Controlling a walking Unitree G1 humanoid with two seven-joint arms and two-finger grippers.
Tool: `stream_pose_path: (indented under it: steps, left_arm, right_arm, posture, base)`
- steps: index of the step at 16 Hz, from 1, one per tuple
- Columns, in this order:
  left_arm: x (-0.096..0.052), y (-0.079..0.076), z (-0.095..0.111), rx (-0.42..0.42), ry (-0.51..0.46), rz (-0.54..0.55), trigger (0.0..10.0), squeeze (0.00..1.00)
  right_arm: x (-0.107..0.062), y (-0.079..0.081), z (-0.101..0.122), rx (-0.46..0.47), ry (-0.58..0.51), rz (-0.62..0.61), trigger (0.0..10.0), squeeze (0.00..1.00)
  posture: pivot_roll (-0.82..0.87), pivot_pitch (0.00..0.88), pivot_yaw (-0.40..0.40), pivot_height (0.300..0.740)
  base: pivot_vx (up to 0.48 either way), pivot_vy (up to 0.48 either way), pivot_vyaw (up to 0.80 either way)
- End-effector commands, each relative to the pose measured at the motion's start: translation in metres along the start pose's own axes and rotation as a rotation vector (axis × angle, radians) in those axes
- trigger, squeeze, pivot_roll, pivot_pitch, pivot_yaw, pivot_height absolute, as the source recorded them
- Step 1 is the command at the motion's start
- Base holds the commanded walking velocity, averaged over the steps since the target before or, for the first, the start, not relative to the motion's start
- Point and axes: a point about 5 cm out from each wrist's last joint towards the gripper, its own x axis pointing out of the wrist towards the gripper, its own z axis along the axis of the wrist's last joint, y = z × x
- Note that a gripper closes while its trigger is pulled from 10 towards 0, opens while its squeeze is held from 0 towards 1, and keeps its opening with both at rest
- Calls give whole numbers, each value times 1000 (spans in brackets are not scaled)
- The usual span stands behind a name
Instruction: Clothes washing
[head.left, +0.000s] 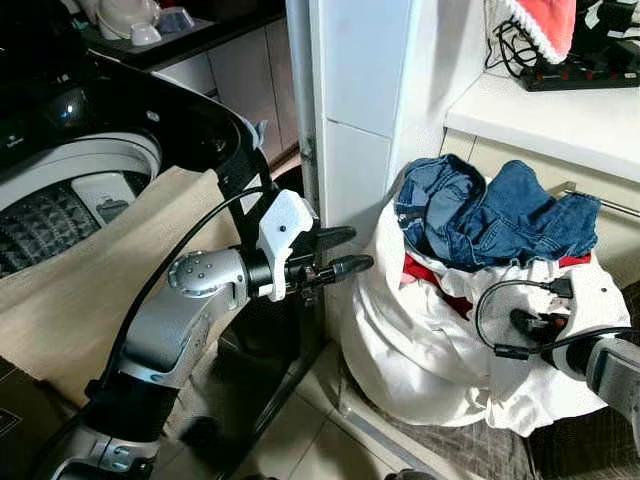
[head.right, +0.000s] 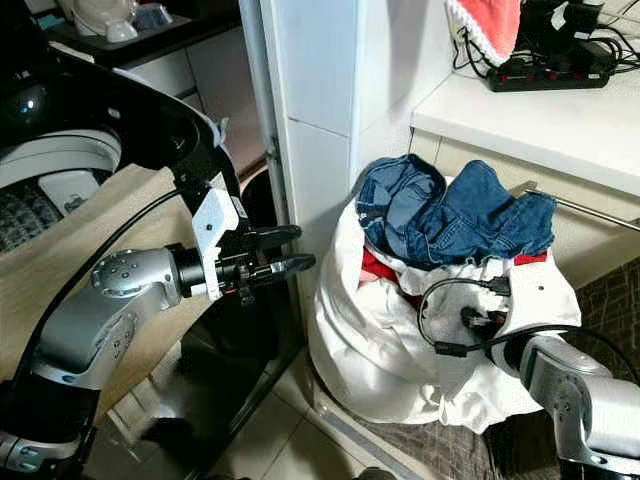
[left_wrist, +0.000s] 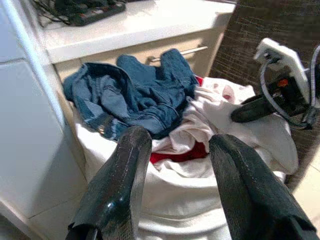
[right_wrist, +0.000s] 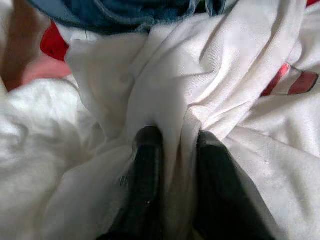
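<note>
Looking down from the head, you have the laundry pile at about 3 o'clock: a white cloth bundle (head.left: 420, 350) slumped on the floor against the white pillar (head.left: 360, 110), with blue jeans (head.left: 495, 215) heaped on top and a red garment (head.left: 425, 275) showing underneath them. Your right gripper (right_wrist: 172, 150) is the one already on the clothes, down at 4 o'clock; its fingers stand narrow, pinched on a ridge of white fabric that rises between them, so you are holding the white cloth. Your left gripper (head.left: 345, 252) hovers beside the pillar near the middle of the frame, fingers parted and empty, pointing toward 3 o'clock at the pile, with the jeans straight ahead between its fingers (left_wrist: 120, 175) in the wrist view. The washing machine (head.left: 70, 190), lid up and drum showing, sits at 9 to 10 o'clock, on the far side of the left arm from the pile. So whatever the right gripper lifts probably has to travel across from 3 o'clock to 10 o'clock, past the left arm.
</note>
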Motion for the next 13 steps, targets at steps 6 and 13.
stream_pose_path:
  steps: [6,13]
  left_arm:
    - [3,3,11,5,-75,16,10000,0]
    - [26,5,47,6,-279,52,10000,0]
  right_arm:
    - [-40,27,71,75,-406,389,0,0]
    - [-89,98,139,39,-688,906,0,0]
  posture:
    - [-240,0,79,740]
    - [-239,0,66,740]
  base:
    - [0,0,0]
    - [0,0,0]
